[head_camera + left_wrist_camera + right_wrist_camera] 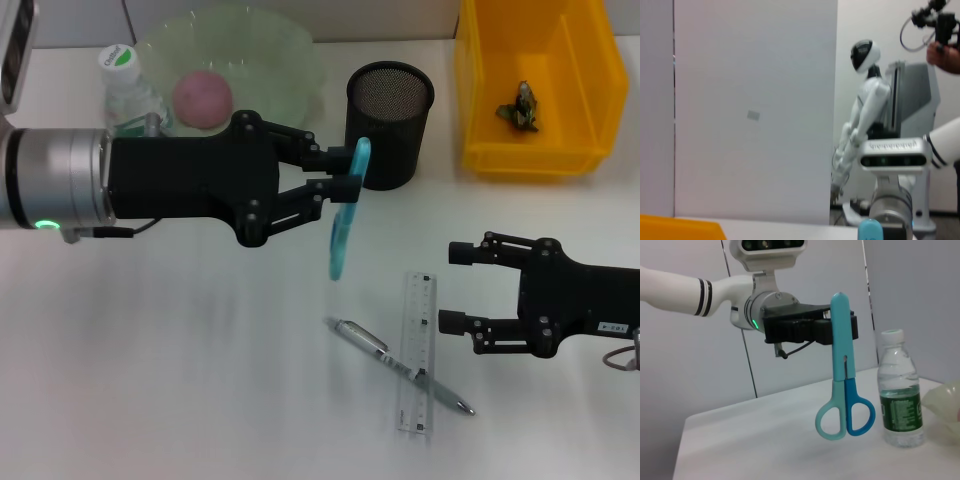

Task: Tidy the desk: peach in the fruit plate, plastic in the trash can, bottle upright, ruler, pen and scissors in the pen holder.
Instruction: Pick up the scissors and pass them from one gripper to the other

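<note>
My left gripper (348, 172) is shut on the blades of the blue scissors (343, 225), which hang handles-down above the table, just left of the black mesh pen holder (390, 125). In the right wrist view the scissors (842, 375) dangle from the left gripper (832, 330). A silver pen (398, 364) lies across the clear ruler (418, 352) on the table. To the right of them my right gripper (450, 287) hovers open, holding nothing. The peach (202, 98) sits in the green fruit plate (290, 60). The bottle (125, 90) stands upright. Crumpled plastic (522, 108) lies in the yellow bin (480, 90).
The yellow bin stands at the back right, the plate and bottle at the back left, with the pen holder between them. In the left wrist view a light blue scissor tip (870, 230) and a corner of the bin (680, 227) show.
</note>
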Motion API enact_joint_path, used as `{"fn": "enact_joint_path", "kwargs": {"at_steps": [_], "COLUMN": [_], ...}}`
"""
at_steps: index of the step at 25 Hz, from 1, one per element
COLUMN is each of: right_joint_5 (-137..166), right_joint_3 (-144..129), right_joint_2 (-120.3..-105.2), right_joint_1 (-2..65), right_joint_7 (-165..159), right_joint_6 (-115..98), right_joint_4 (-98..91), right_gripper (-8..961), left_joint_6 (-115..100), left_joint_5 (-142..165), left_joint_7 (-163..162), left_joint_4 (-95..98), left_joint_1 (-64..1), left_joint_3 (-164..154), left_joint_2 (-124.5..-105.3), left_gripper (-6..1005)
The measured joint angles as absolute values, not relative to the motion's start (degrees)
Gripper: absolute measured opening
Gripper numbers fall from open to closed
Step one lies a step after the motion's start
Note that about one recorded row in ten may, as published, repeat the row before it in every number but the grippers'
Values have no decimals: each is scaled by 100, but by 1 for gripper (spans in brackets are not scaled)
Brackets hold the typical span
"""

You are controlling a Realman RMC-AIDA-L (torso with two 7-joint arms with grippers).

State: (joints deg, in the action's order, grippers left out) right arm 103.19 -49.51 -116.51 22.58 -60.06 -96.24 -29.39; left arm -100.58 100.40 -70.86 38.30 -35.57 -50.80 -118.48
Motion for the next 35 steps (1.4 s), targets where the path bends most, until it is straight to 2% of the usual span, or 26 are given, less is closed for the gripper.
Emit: {"fn": "enact_joint_path", "kwargs": {"at_steps": [14, 35], "right_joint_5": [10396, 10358], "right_joint_3": [-4921, -4721], "right_joint_2": [-11663, -11695], "right_joint_1": [2152, 2144], "right_joint_7": [-5619, -4857], "right_joint_6": [-9550, -9514], "right_joint_4": [-2882, -2649], "right_gripper": [813, 813], "left_joint_6": [-9926, -9631], "left_joint_5": [9224, 8463], "left_joint_7": [-6564, -6390], "left_joint_4": [2335, 1151], "left_joint_1": [-3517, -3402], "left_joint_3": [-5079, -5071], "left_joint_2": [-11865, -11890], "left_gripper": [223, 232]}}
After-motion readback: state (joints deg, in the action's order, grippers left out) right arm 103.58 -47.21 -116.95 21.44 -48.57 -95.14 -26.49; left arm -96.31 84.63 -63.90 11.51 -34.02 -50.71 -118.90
